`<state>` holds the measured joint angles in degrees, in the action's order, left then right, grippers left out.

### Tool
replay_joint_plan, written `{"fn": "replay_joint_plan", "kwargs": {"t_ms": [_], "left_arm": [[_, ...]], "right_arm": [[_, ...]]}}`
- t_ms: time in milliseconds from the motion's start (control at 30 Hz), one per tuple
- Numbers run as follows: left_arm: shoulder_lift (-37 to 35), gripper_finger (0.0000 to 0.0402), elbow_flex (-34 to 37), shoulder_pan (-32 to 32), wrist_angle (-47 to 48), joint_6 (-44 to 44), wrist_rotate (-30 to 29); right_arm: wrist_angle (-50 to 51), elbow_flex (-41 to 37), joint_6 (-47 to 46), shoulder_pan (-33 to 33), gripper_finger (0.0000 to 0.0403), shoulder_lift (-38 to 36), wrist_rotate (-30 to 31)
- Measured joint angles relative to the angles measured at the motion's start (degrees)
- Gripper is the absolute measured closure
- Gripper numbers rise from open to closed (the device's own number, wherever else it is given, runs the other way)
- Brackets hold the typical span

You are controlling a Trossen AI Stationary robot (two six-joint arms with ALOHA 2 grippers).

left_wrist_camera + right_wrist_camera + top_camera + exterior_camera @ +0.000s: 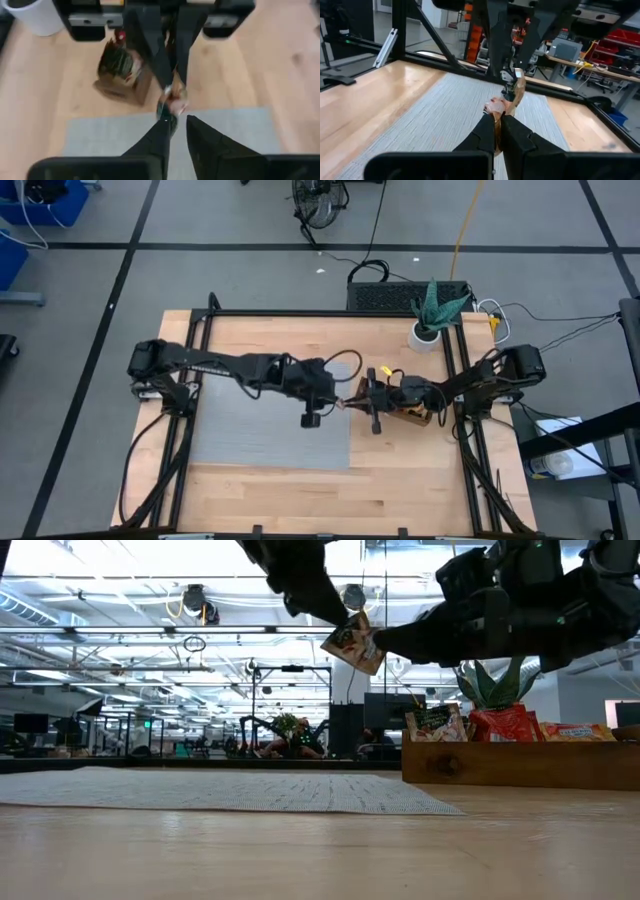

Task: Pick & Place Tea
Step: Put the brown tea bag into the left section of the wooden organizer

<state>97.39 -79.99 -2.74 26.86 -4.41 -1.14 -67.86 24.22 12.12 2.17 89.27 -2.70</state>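
1. Bare wooden table point(300, 850) fills the foreground of the low view, and above it a single tea sachet point(353, 643) hangs in mid-air between the two arms, over the right edge of the grey mat point(230, 790).
2. Right tool point(496, 114) is clamped tight on one edge of the sachet, as its own wrist view shows; the left tool point(172, 117) meets it from the opposite side, its fingers narrowly parted around the other edge, so the packet appears to be passing from one arm to the other.
3. Whether the left tool already grips firmly cannot be told.
4. Just beside the handover, the brown wooden tray point(520, 762) stands on the table with more sachets upright in it.
5. No sachet can be seen lying on the mat in the high view, so the job looks barely begun: this packet is lifted but not yet set down, and the rest appear to wait in the tray.
6. Beyond the tray stands a potted plant point(432, 315).
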Motion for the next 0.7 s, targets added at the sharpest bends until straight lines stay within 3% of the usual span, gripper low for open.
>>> {"fn": "replay_joint_plan", "kwargs": {"t_ms": [267, 700], "left_arm": [[0.02, 0.0299, 0.00, 3.09, 0.31, 3.45, 3.13], [0.03, 0.0298, 0.00, 3.10, 0.89, 2.83, 3.56]], "right_arm": [[-0.42, 0.09, 0.58, -0.02, 0.0397, 0.00, 0.11], [-0.95, 0.14, 0.65, 0.09, 0.0398, 0.00, 1.22]]}}
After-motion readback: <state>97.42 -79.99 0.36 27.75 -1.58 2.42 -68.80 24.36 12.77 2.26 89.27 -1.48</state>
